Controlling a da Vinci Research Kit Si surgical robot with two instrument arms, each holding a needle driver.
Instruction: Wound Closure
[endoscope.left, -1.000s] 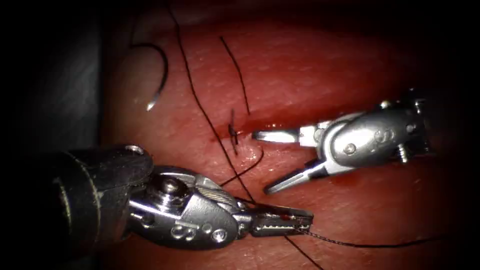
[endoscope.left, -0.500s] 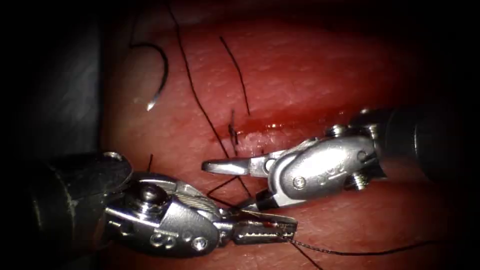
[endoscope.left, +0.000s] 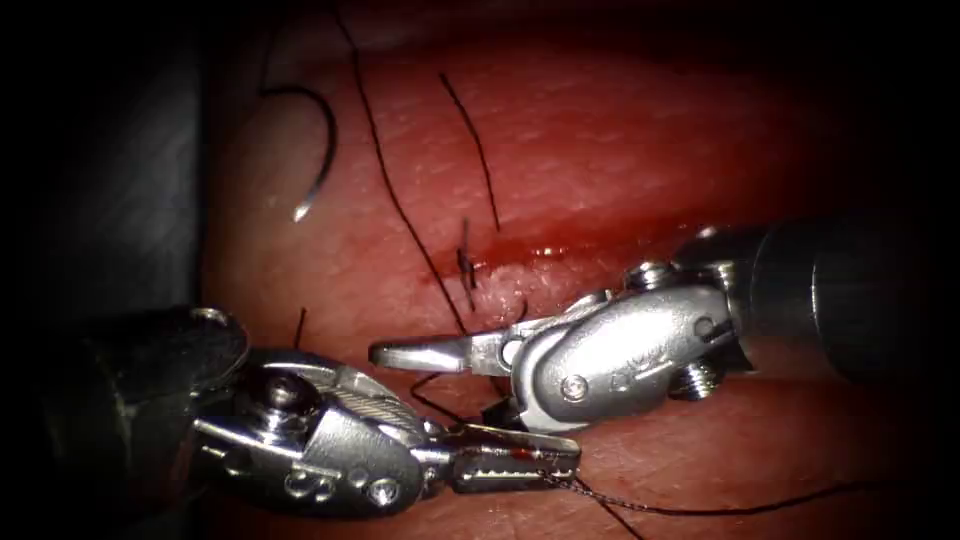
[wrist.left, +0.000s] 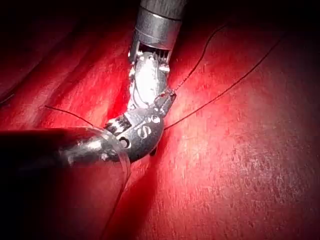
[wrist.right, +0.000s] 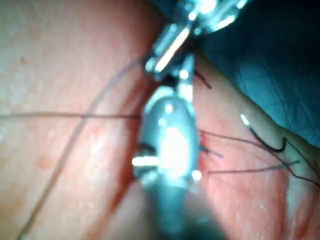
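In the endoscope view the left tool (endoscope.left: 520, 462) lay low over the tissue (endoscope.left: 640, 150), its jaws clenched on the thread (endoscope.left: 400, 215) near their tips; the strand ran off to the right from the grip. The right tool (endoscope.left: 450, 385) sat just above it with jaws spread wide, the upper jaw pointing left, the lower one angled down behind the left tool's jaws. It held nothing, though thread crossed between its jaws. The curved needle (endoscope.left: 318, 150) rested free on the tissue, well apart from both tools to the left of the cut (endoscope.left: 560, 250), its tip bare and not in the tissue. A stitch knot (endoscope.left: 466, 265) with short cut ends sat at the cut, where red fluid (endoscope.left: 545, 250) glistened.
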